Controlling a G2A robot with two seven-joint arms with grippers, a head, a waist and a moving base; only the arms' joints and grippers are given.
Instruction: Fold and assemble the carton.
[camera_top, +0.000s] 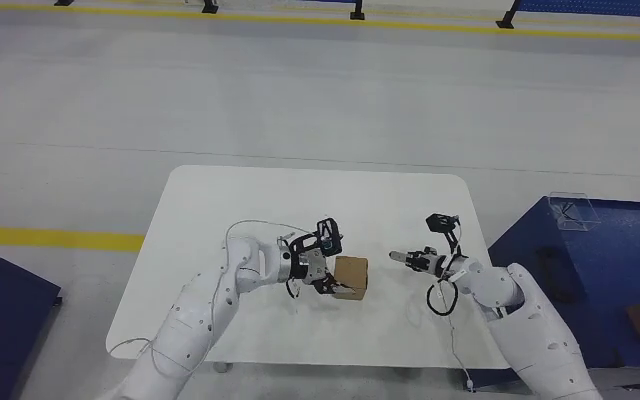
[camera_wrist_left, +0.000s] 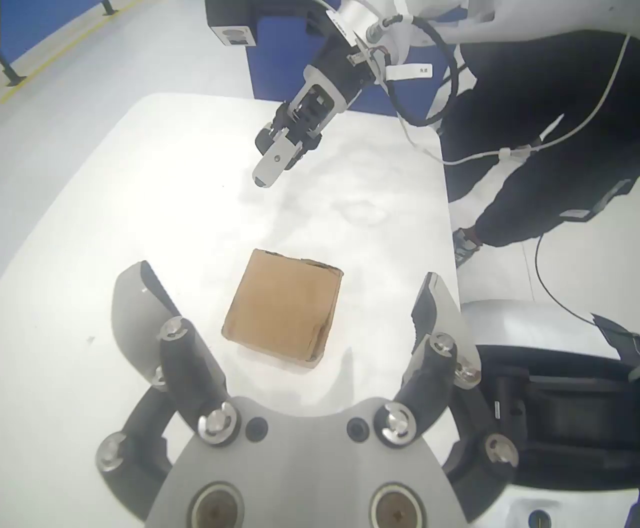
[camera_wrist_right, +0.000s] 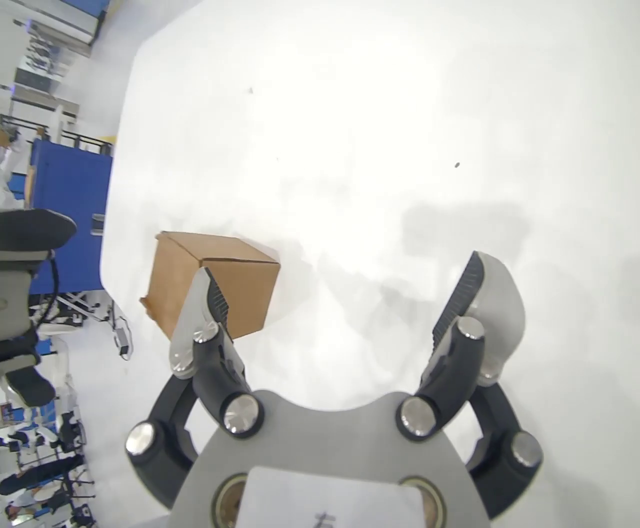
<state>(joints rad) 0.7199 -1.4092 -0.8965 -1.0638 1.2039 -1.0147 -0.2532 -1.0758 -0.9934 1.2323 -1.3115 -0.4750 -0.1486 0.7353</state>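
Near-cubic carton (camera_top: 350, 277), no clear long axis, flat on table (camera_top: 250, 200), vertical edge toward wide-spread right gripper (camera_wrist_right: 340, 265); left gripper (camera_wrist_left: 285, 277) just beside it, jaws wide, holding nothing

White bench (camera_top: 300, 200), rounded corners. A blue cabinet (camera_top: 590, 260) stands just off its right edge, clear container (camera_top: 573, 210) on top. A yellow floor line (camera_top: 60, 239) runs off left.
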